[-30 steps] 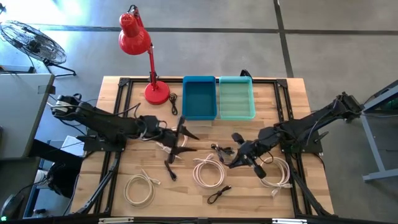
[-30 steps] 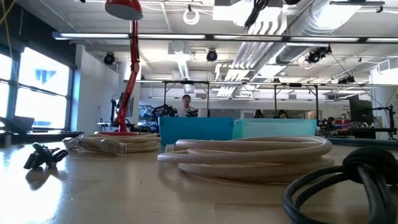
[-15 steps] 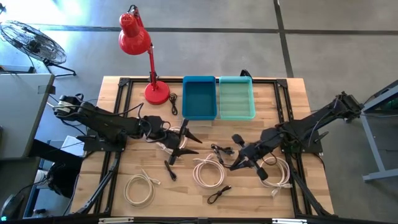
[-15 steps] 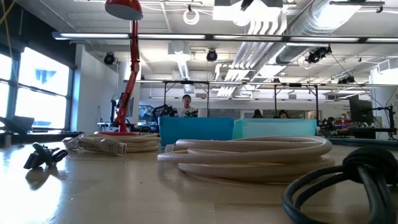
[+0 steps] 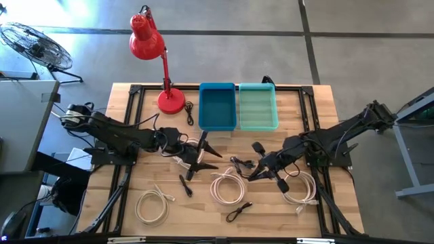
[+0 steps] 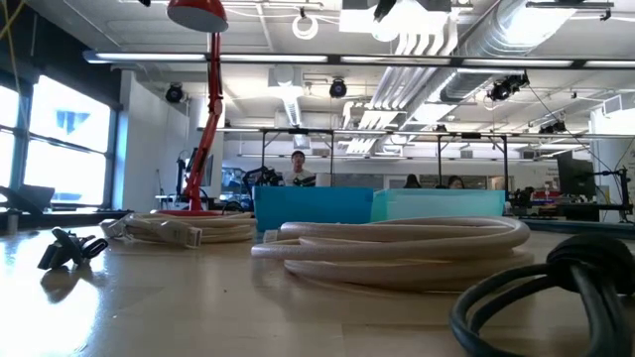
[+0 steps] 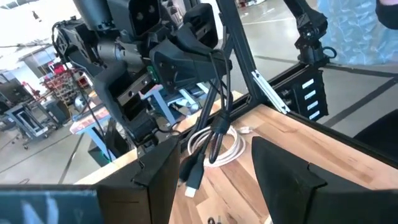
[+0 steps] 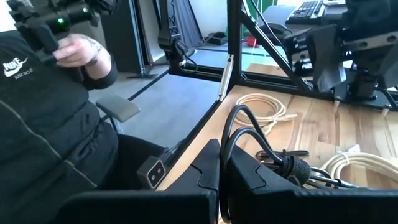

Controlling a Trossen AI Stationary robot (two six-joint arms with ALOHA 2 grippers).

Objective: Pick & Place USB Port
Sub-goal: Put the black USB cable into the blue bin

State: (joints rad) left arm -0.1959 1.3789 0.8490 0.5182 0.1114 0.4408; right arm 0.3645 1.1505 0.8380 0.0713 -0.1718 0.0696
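Red lamp (image 5: 148, 42), blue bin (image 5: 217, 106), teal bin (image 5: 258, 106)

The wooden table (image 5: 135, 193) carries a red lamp (image 5: 171, 100), two bins (image 5: 218, 107), and several coiled cables (image 5: 226, 186).

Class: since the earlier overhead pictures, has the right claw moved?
No. The right claw, shut on a black cable, has barely moved.
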